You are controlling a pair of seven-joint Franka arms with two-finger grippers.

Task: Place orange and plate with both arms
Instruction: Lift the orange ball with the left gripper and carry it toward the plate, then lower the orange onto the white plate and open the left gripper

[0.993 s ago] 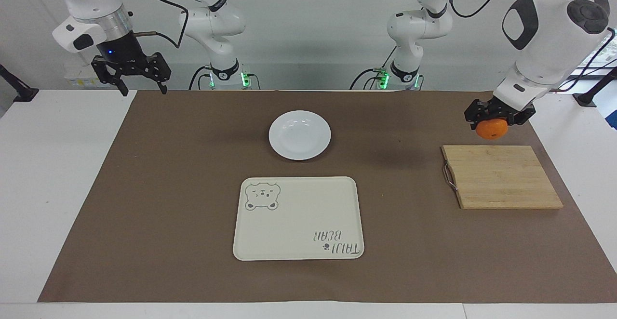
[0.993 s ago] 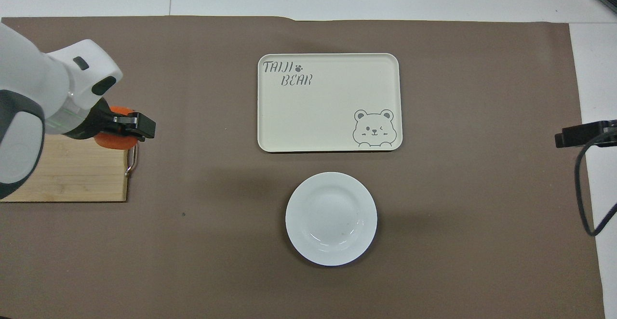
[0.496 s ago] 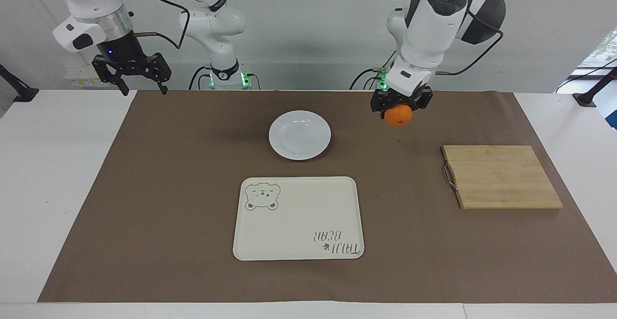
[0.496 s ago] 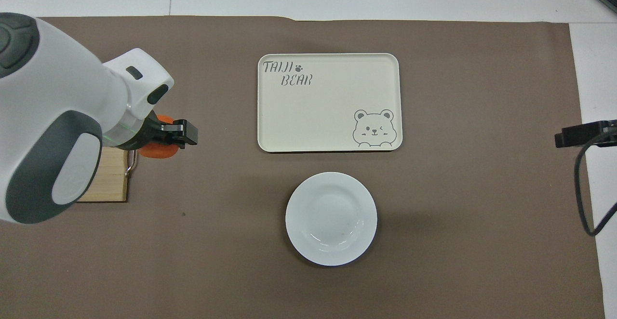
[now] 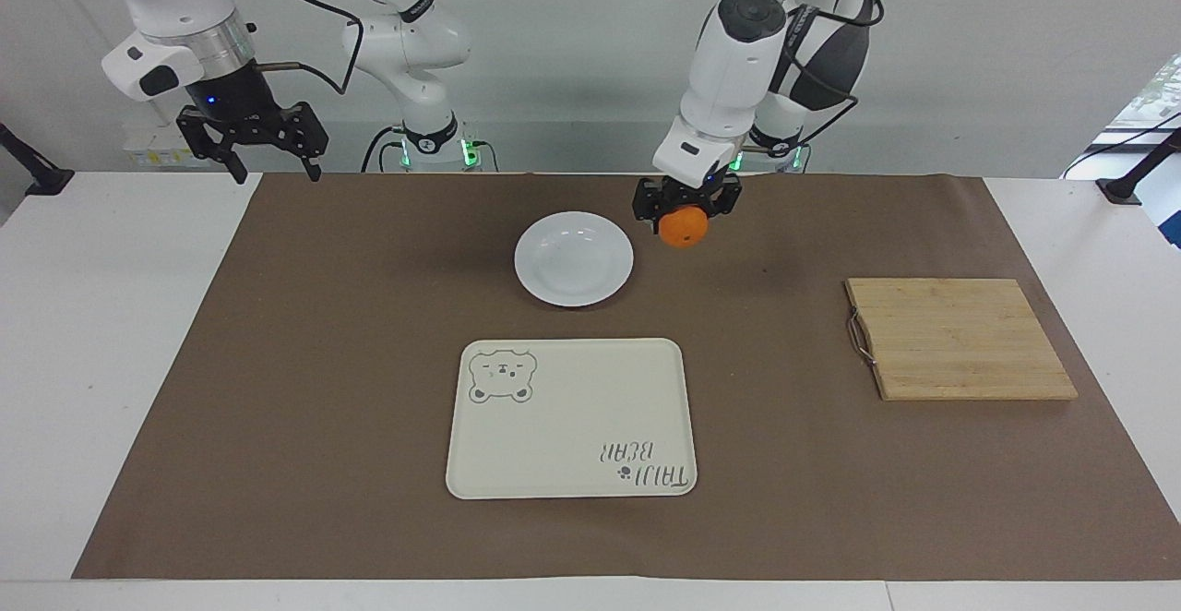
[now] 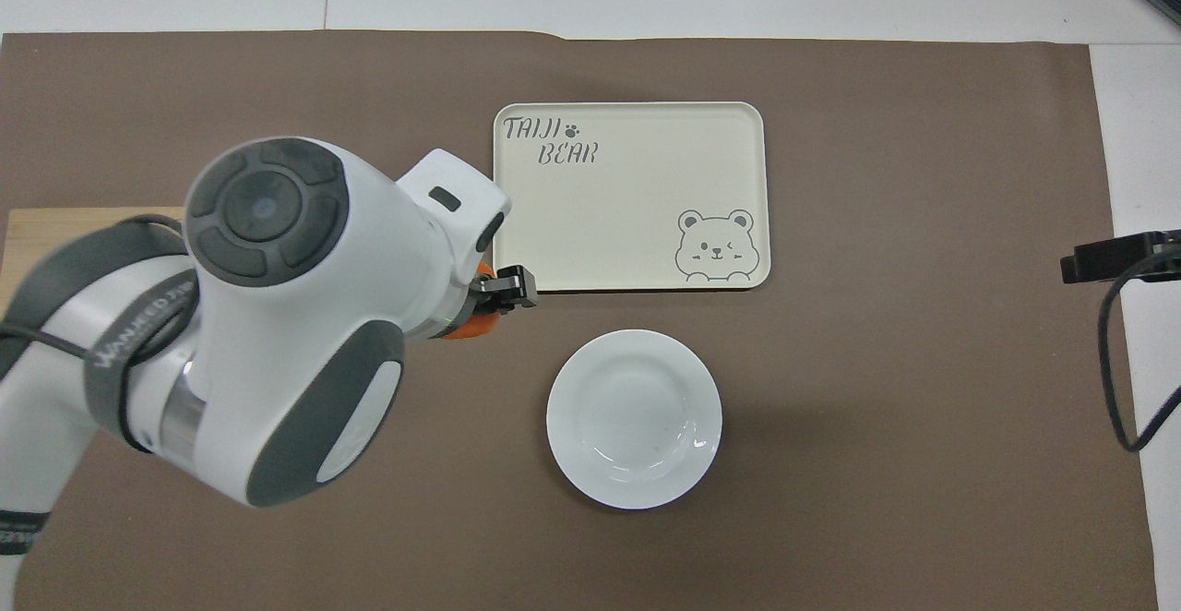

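While left gripper [image 5: 685,214] hangs clamped on orange [image 5: 684,228] above the mat, plate [image 5: 574,258] sits just beside, toward right arm's end; right gripper [image 5: 251,136] waits open, well apart.

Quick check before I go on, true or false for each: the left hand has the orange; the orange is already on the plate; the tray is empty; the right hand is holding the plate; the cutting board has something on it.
1. The left hand holds the orange. True.
2. The orange lies on the plate. False: it hangs in the air over the mat beside the plate.
3. The tray is empty. True.
4. The right hand holds the plate. False: it waits open and empty over the table's edge.
5. The cutting board carries something. False: it is bare.
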